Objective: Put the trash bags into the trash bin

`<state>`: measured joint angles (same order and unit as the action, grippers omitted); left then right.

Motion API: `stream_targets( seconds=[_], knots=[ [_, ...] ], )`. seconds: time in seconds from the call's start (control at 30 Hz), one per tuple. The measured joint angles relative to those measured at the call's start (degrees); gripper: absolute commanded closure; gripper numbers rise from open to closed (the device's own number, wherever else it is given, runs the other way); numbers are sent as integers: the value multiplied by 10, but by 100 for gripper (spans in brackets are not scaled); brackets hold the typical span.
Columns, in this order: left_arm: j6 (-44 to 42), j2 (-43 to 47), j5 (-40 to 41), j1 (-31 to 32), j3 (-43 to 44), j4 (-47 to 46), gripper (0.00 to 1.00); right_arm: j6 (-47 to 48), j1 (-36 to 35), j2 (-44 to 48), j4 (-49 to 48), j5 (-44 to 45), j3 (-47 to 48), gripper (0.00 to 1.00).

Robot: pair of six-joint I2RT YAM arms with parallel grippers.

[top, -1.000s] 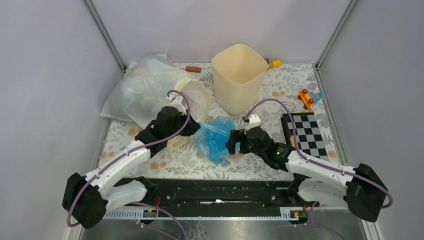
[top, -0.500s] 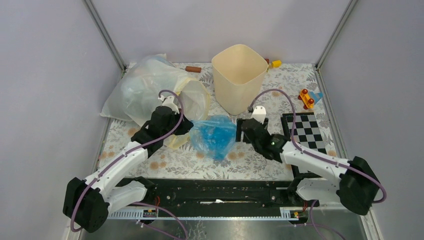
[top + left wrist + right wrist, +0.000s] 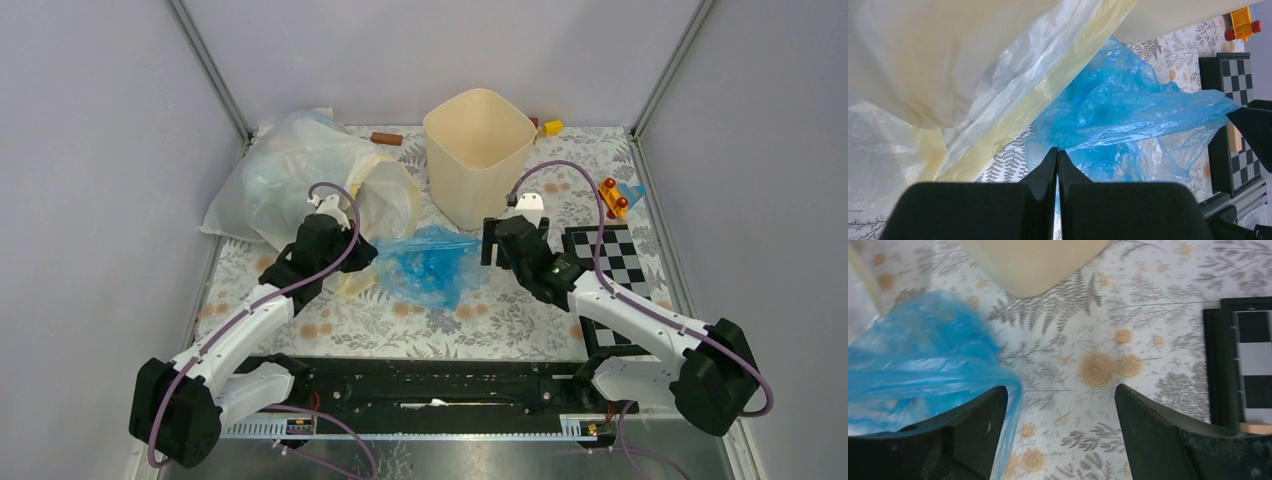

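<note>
The light-blue trash bag (image 3: 432, 266) lies crumpled on the floral table, in front of the cream trash bin (image 3: 478, 150), which stands upright with its mouth open. My left gripper (image 3: 371, 253) is at the bag's left edge; in the left wrist view it (image 3: 1057, 151) is shut with the blue film (image 3: 1128, 117) pinched at its tips. My right gripper (image 3: 490, 241) is at the bag's right end, near the bin's base. In the right wrist view it (image 3: 1060, 390) is open, and the bag (image 3: 923, 375) drapes over its left finger (image 3: 983, 430). The bin's base (image 3: 1033, 265) shows above.
A large clear and pale-yellow plastic bag (image 3: 300, 185) lies at the back left, touching my left arm. A black checkerboard (image 3: 610, 268) lies right of my right gripper. Small toys (image 3: 613, 196) (image 3: 548, 127) and a brown cylinder (image 3: 386, 138) sit along the back.
My right gripper has moved away from me towards the bin's base and my left gripper has moved slightly left. The blue bag is drawn out wider and flatter between them.
</note>
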<state>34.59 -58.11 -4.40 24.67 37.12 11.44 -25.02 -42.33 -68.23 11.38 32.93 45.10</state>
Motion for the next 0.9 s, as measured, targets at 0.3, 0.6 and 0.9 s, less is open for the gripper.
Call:
stream_targets(
  seconds=[0.3, 0.6, 0.9],
  knots=[
    [0, 0, -4, 0, -2, 0, 100, 8, 3, 53, -91, -225, -80, 11],
    [0, 0, -4, 0, -10, -8, 100, -40, 3, 62, -196, -346, -196, 0],
    [0, 0, -4, 0, -12, -8, 100, -83, 3, 109, -301, -356, -286, 15]
  ],
)
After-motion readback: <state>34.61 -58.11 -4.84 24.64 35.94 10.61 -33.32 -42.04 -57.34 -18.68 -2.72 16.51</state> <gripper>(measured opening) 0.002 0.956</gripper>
